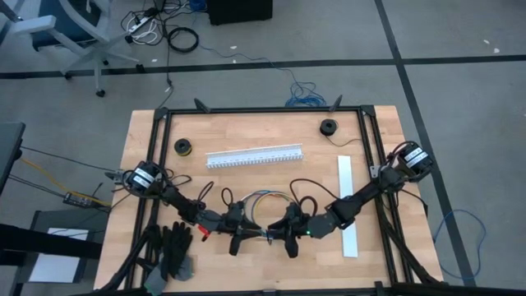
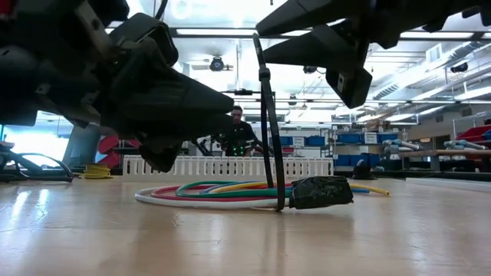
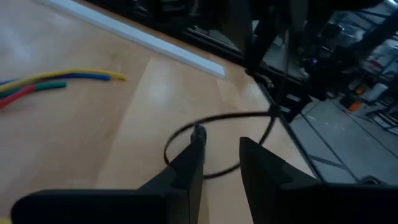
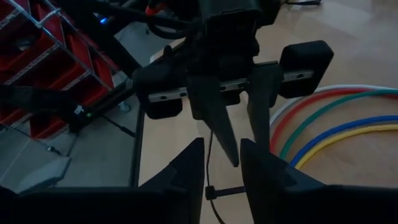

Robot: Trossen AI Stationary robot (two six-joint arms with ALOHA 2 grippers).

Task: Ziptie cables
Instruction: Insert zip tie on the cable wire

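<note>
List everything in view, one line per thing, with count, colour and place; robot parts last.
cables: one coiled bundle, red, green, blue, yellow and white, near edge of the table between the two grippers
zip tie: one, black, standing up from the bundle at its dark plug end
slotted channel: one, white, middle of the table
flat strip: one, white, right side of the table
tape rolls: two, one black and one yellow and black, far side of the table
gloves: dark pair, near left corner
table: one, light wood
person: one, dark top, in the room behind
left gripper: dark, left of the bundle
right gripper: dark, right of the bundle
</note>
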